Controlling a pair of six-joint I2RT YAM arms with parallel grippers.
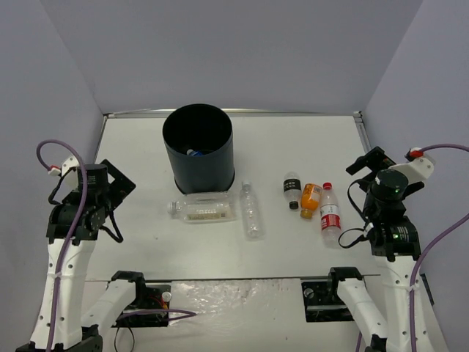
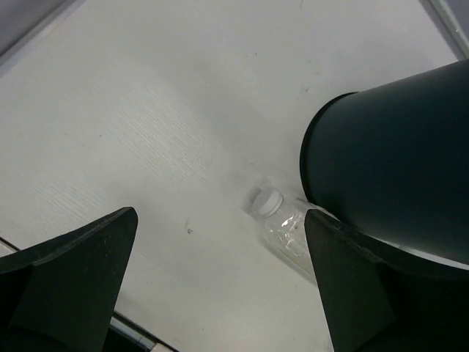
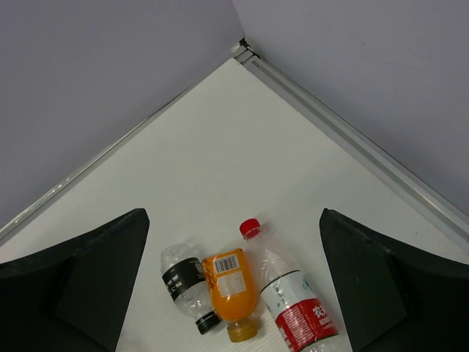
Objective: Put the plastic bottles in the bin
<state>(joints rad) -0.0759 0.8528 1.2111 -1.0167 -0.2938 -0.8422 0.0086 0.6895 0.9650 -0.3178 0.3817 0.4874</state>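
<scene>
A fat clear bottle (image 1: 201, 207) and a slim clear bottle (image 1: 251, 210) are lying on the counter (image 1: 135, 158) just near of the black bin (image 1: 198, 150). A black-labelled bottle (image 1: 292, 189), orange bottle (image 1: 311, 199) and red-labelled bottle (image 1: 330, 215) are lying together further right. The left fingers (image 2: 77, 282) and right fingers (image 3: 88, 275) are hanging released, grasping nothing.

Left arm (image 1: 64, 253): is standing upright at the near left, its wrist bending toward the far right. The left gripper (image 1: 117, 182) is hovering above the surface, its fingers (image 2: 73, 282) gaping wide apart. Right arm (image 1: 396, 249): is rising at the near right in a mirrored pose, its wrist angling toward the far left. The right gripper (image 1: 368, 163) is hanging aloft, its fingers (image 3: 381, 282) likewise spreading wide.
</scene>
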